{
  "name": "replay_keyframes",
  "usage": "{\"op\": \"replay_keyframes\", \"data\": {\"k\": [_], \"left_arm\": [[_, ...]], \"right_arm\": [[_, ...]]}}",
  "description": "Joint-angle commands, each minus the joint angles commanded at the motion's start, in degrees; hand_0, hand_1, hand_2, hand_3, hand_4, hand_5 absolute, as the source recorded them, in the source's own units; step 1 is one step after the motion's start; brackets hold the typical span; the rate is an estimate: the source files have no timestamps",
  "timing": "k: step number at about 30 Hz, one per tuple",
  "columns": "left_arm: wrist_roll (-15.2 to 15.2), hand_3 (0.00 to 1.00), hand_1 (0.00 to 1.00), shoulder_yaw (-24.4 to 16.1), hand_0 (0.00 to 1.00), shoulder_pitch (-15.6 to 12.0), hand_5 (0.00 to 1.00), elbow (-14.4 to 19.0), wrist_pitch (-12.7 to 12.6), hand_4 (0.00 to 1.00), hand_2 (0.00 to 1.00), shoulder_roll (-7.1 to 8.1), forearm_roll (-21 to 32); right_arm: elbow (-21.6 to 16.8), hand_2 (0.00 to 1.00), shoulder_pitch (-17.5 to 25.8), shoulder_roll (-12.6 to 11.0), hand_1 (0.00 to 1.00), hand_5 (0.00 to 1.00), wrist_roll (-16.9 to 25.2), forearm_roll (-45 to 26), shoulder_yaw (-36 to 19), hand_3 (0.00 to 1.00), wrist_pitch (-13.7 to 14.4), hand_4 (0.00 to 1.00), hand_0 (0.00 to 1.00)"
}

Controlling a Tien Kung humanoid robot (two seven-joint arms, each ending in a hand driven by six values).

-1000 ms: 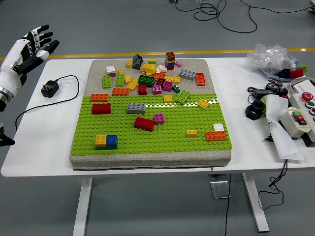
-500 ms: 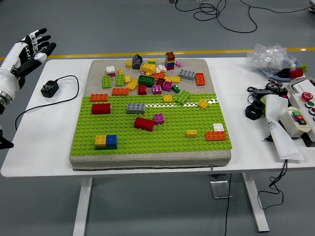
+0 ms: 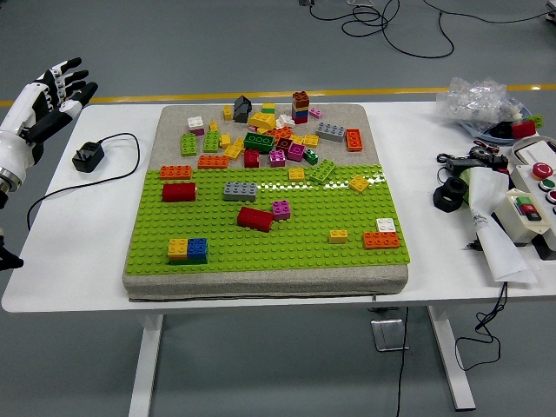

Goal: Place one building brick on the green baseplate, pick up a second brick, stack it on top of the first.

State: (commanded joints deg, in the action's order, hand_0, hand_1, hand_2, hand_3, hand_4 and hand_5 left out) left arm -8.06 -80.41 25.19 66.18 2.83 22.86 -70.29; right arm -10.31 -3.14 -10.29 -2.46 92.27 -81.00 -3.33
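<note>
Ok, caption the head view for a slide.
Left hand open at the table's far left; bricks lie loose behind the green baseplate.

- On your left, a black plug (image 3: 88, 156) lies on the white table (image 3: 78, 252), and its thin black wire (image 3: 52, 195) curls toward the near edge.
- On your right you see a crumpled clear plastic bag (image 3: 482, 100).
- Near it sit a black ring (image 3: 449, 196), a white paper (image 3: 497, 239), and a box with red and green buttons.
</note>
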Motion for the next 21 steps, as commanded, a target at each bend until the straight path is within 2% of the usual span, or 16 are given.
{"op": "replay_keyframes", "data": {"k": [18, 19, 21], "left_arm": [[0.0, 0.937, 0.922, 0.0, 0.998, 1.8, 0.626, -0.2, 0.0, 0.815, 0.899, -0.31, -0.1], [0.0, 0.937, 0.922, 0.0, 0.998, 1.8, 0.627, -0.2, 0.0, 0.815, 0.899, -0.32, -0.1], [0.0, 0.937, 0.922, -0.1, 0.998, 1.9, 0.627, -0.3, -0.1, 0.815, 0.899, -0.36, -0.2]], "right_arm": [[0.0, 0.738, -0.4, 0.3, 0.708, 0.63, -0.3, -0.3, -1.5, 0.75, 0.4, 0.998, 0.762], [0.0, 0.782, -0.4, 0.4, 0.74, 0.627, -0.4, -0.4, -1.6, 0.787, 0.4, 0.998, 0.774], [0.0, 0.782, -0.4, 0.4, 0.74, 0.627, -0.7, -1.1, -1.6, 0.787, 0.3, 0.998, 0.774]]}}
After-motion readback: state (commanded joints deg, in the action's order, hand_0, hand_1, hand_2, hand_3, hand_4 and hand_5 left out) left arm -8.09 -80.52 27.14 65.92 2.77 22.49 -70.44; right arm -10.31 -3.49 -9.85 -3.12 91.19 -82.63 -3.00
